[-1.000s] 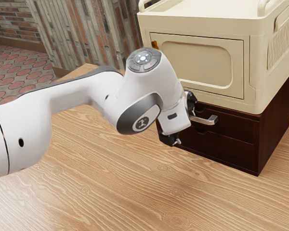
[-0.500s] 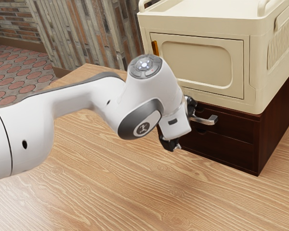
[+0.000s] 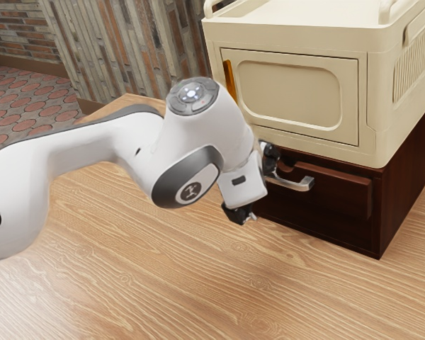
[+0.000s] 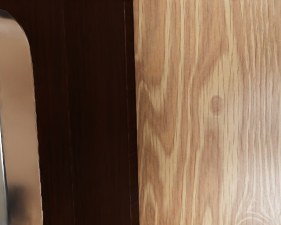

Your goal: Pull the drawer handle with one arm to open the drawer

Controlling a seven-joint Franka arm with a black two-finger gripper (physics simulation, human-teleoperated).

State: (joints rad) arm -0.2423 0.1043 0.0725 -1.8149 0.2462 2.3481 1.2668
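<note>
The table [image 3: 163, 283] is pale brown wood with wavy, streaked grain and a soft shine toward the exterior view's lower left. In the wrist view its surface has a small, round, darker knot [image 4: 216, 105], and a straight edge parts it from dark wood. Toward the exterior view's right, a dark reddish-brown cabinet [image 3: 409, 177] stands upright directly on the table, one lower corner pointing toward the camera.

We're seeing bright, diffuse light; pale glare is washing across tabletop [image 3: 78, 283], highlights are glinting along metal handle [image 3: 307, 184], drawer front [image 3: 333, 198] is reflecting little.
</note>
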